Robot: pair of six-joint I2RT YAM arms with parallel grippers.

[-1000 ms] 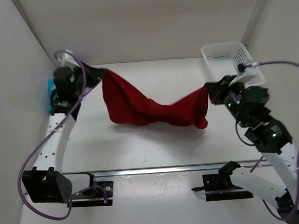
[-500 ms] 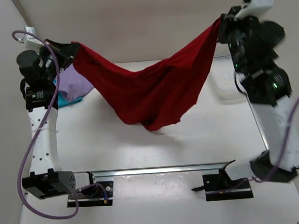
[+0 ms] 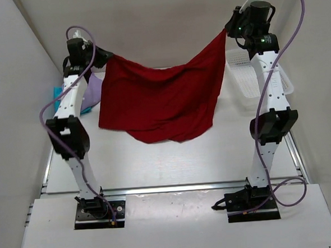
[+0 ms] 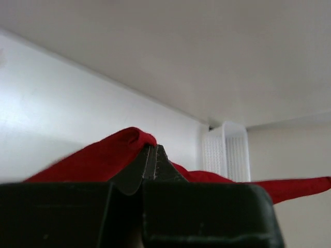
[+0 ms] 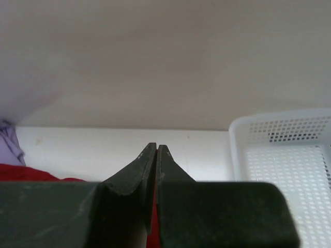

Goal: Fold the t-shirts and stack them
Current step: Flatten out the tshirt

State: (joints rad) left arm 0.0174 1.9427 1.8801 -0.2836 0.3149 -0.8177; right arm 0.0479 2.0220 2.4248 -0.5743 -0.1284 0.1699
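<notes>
Change: both arms, already high, have reached farther out over the desk. The dark red t-shirt, bunched and sagging a second ago, now hangs spread like a curtain.
Meaning: the shirt appears opened out for laying flat. Folding is not yet begun and nothing is stacked.
Left fingers: clenched on the shirt's upper left corner, with cloth humped over the tips.
Right fingers: clenched, red cloth pinched between them at the upper right corner.
Shirt position: aloft over mid-desk, top edge dipping between the grips. Whether the hem touches the desk cannot be told.
Other shirts: lavender t-shirt and teal t-shirt lie crumpled together, far left.
Materials: thin matte cloth, limp and creased. The basket is rigid white mesh, rectangular.
</notes>
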